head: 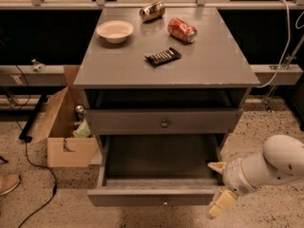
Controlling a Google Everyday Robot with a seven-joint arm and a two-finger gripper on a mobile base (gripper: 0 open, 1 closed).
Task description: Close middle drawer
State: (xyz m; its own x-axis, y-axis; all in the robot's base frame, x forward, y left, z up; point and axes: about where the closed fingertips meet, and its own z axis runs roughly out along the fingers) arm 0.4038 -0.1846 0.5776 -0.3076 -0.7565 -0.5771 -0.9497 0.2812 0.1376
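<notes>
Pincer (212, 189) astride right front corner of middle drawer (142, 197); grey floor showing.

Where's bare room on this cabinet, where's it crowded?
Bare: tabletop front strip between bar and front edge; inside of middle drawer. Crowded: back half, with bowl, gold can, red can. Open gripper sits at the drawer's front right corner.

Middle drawer (156, 197) pulled wide open, gripper (213, 188) at its right front corner, fingers (221, 204) spread apart
</notes>
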